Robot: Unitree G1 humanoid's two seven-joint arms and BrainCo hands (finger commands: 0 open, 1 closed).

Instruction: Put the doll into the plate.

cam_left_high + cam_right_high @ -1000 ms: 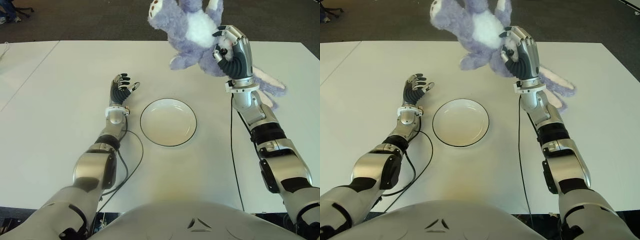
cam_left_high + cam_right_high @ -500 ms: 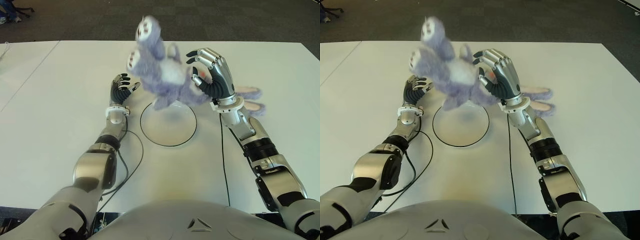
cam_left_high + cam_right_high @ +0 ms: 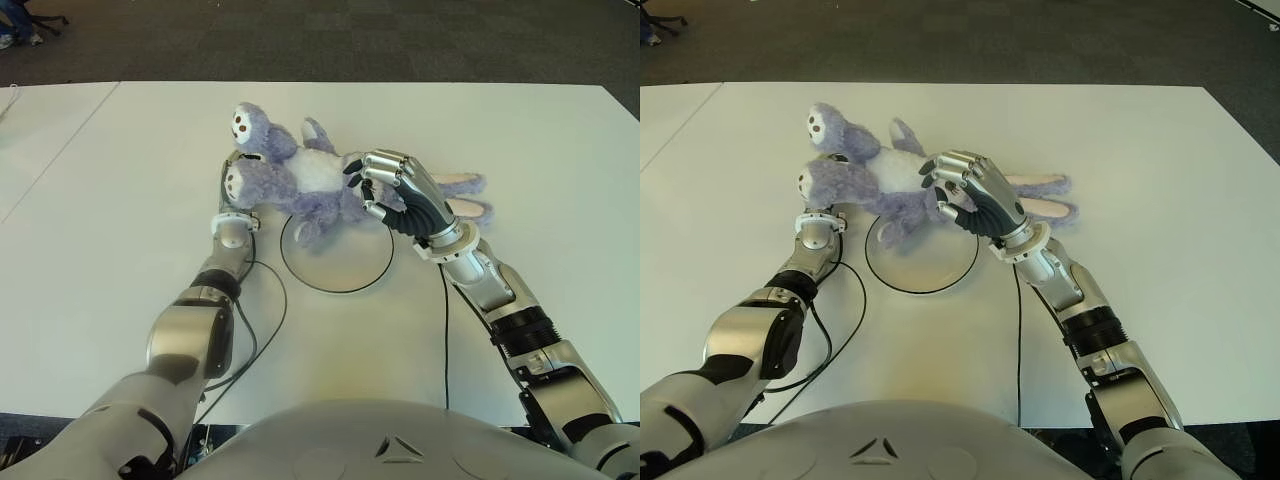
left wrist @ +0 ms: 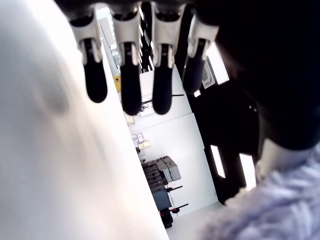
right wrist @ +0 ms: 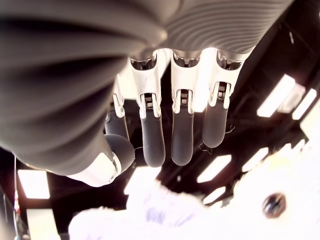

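Beside the doll's near foot, left hand [image 3: 236, 200], largely hidden, finger state not discernible. Rightward, doll [image 3: 300, 185] sprawled across the plate's [image 3: 345, 272] far rim, only partly inside; long axis crosswise, feet pointing left, ears trailing behind right hand [image 3: 385, 190], fingers loosely curled, clear of fur.

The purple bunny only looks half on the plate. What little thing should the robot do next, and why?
Probably nudge the plush bunny toward the robot with the right hand until it sits in the plate. Only its lower part overlaps the plate's far rim; its body and ears lie on the table behind. The right hand's fingers look loosely curled above it, and the left hand is mostly hidden beneath it.
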